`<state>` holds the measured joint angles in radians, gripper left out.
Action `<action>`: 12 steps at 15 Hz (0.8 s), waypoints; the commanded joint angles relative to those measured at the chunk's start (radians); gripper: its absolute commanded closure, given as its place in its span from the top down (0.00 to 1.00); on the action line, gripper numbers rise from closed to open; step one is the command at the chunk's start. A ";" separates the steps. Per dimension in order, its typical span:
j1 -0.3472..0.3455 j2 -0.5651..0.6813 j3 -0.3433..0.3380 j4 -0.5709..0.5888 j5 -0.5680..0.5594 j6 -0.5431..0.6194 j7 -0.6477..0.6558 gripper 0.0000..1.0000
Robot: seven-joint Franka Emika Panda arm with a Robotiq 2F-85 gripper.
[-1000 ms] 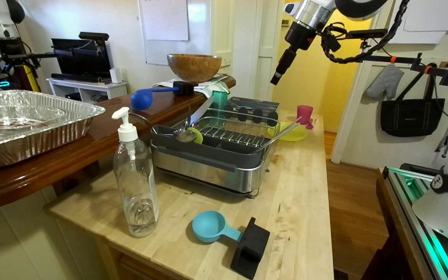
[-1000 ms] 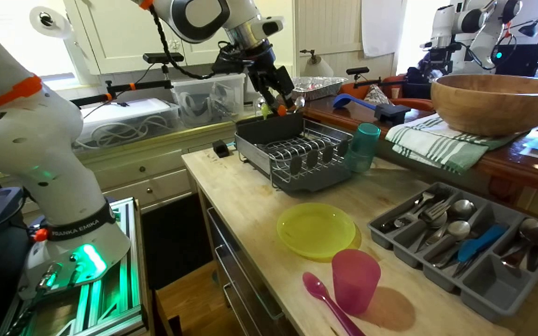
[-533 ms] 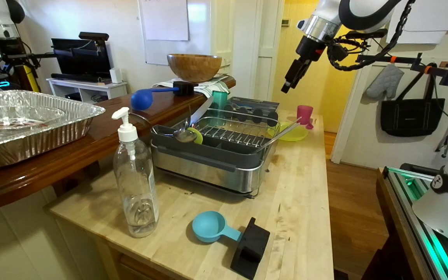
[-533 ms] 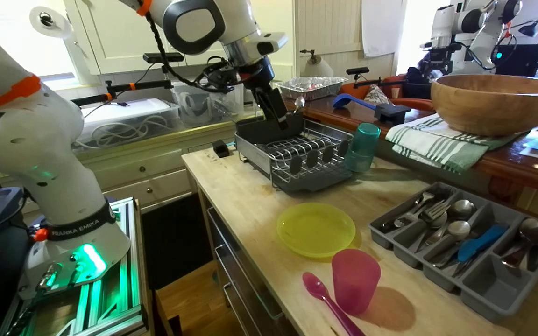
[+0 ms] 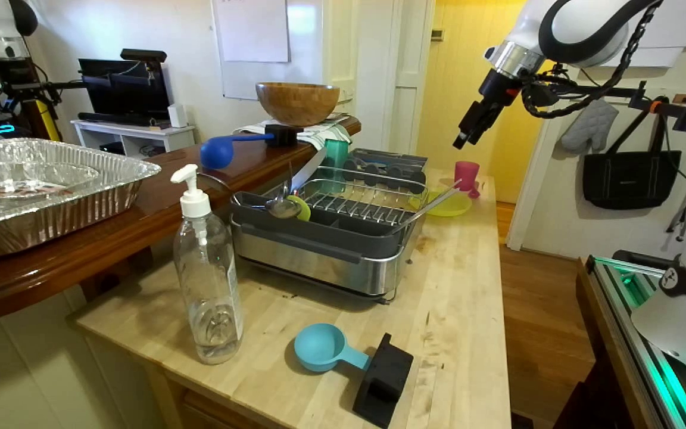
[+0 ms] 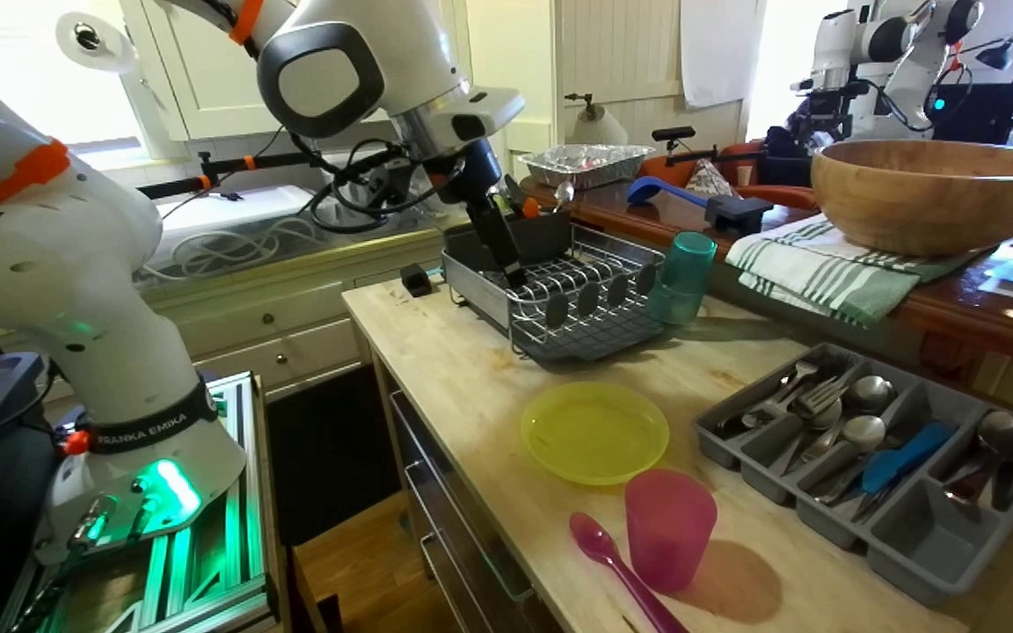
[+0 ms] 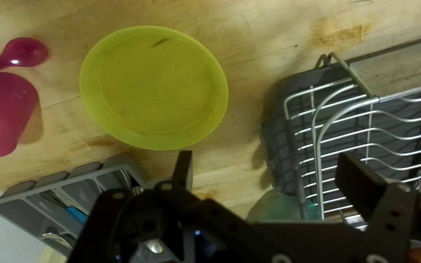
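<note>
The fingers [image 7: 360, 182] had shifted along the dish rack [image 7: 397, 69] toward the yellow plate [image 7: 155, 87] and hung spread apart above the counter [image 7: 254, 25]. The plate lay flat there, between the rack and the pink cup [image 7: 4, 113].

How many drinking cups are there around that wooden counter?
2: a pink cup near the yellow plate, and a teal cup at the side of the dish rack. Others could be hidden in or behind the rack.

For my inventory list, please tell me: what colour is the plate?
The plate is yellow, slightly greenish; it shows best in the wrist view.
</note>
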<state>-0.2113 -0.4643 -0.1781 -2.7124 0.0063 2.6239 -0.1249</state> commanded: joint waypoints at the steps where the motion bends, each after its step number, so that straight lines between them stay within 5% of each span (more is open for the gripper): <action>1: 0.007 -0.009 -0.008 -0.003 -0.008 -0.002 0.006 1.00; 5: 0.007 -0.021 -0.007 -0.011 -0.008 -0.002 0.006 1.00; 12: -0.119 0.160 0.022 0.122 -0.072 0.005 0.186 1.00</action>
<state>-0.2749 -0.4221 -0.1800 -2.6721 -0.0034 2.6257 -0.0450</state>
